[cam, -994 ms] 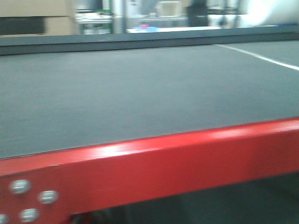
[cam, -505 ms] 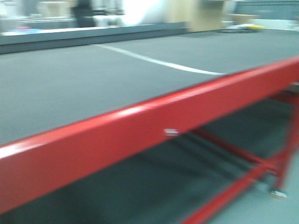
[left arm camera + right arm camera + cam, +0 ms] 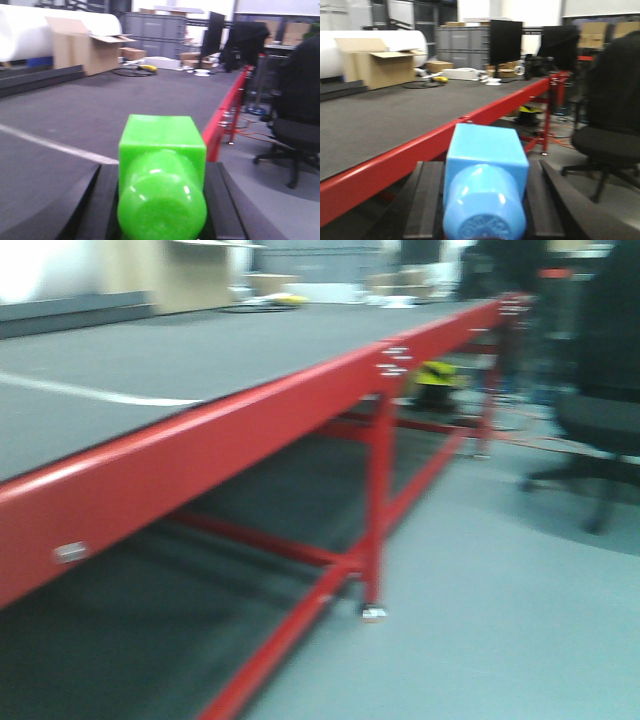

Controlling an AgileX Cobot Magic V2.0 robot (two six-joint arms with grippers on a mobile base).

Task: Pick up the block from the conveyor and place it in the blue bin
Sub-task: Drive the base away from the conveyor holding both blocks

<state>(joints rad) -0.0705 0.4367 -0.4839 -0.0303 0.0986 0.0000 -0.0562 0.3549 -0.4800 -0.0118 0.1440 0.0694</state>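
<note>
A bright green block (image 3: 162, 165) fills the left wrist view, with my left gripper (image 3: 161, 172) shut on it between black pads (image 3: 107, 205). My right gripper (image 3: 485, 170) is shut on a light blue block (image 3: 486, 165), its black pads (image 3: 538, 200) pressed against the block's sides. The conveyor (image 3: 150, 370) is a wide dark grey belt with a red frame edge (image 3: 200, 455); it lies below and ahead of the left gripper (image 3: 75, 110) and to the left of the right gripper (image 3: 385, 115). The blue bin is out of view. No grippers show in the front view.
A black office chair (image 3: 600, 420) stands on the grey floor right of the conveyor. Red legs and braces (image 3: 378, 500) run under the belt, with a yellow object (image 3: 437, 373) beyond them. A cardboard box (image 3: 85, 50), grey crates (image 3: 155, 30) and a white roll (image 3: 30, 35) stand behind.
The front view has swung to the right along the conveyor. The belt has slid to the left, and the frame's leg, the floor and the chair have come into sight.
</note>
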